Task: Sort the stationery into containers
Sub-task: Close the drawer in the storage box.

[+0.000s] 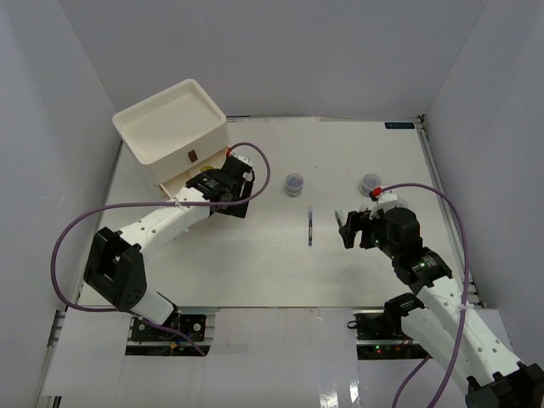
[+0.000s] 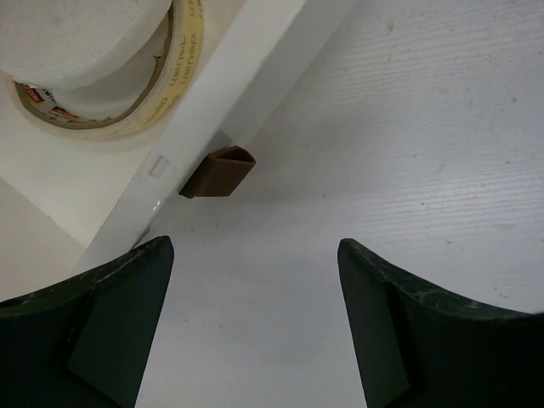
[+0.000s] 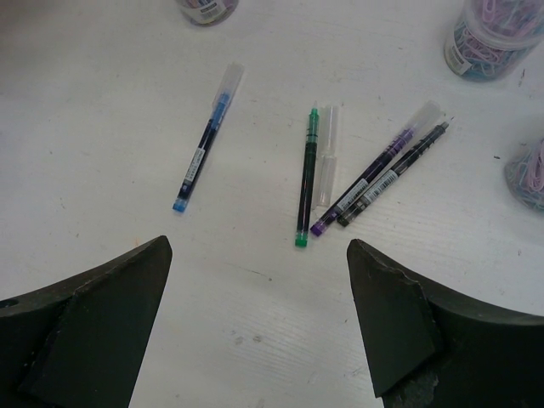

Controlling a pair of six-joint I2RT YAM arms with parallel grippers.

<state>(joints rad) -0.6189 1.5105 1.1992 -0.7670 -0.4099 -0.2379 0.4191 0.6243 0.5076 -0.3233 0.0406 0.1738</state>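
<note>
The white drawer unit [image 1: 170, 127] stands at the back left, its lowest drawer pulled out. In the left wrist view a white tape ring [image 2: 76, 42] and a beige tape ring [image 2: 166, 81] lie in that drawer, behind its brown handle [image 2: 219, 172]. My left gripper [image 2: 255, 323] hangs open and empty over the table just in front of the handle. My right gripper [image 3: 259, 323] is open and empty above a blue pen [image 3: 204, 149], a green pen [image 3: 307, 178], a pale clear stick [image 3: 326, 157], a purple pen [image 3: 374, 170] and a black pen [image 3: 395, 174].
Clear jars [image 3: 493, 38], [image 3: 527, 174] stand past the pens at the right, and another jar [image 1: 294, 184] mid-table. The top view shows two pens [image 1: 310, 228] left of my right gripper [image 1: 350, 228]. White walls enclose the table on three sides.
</note>
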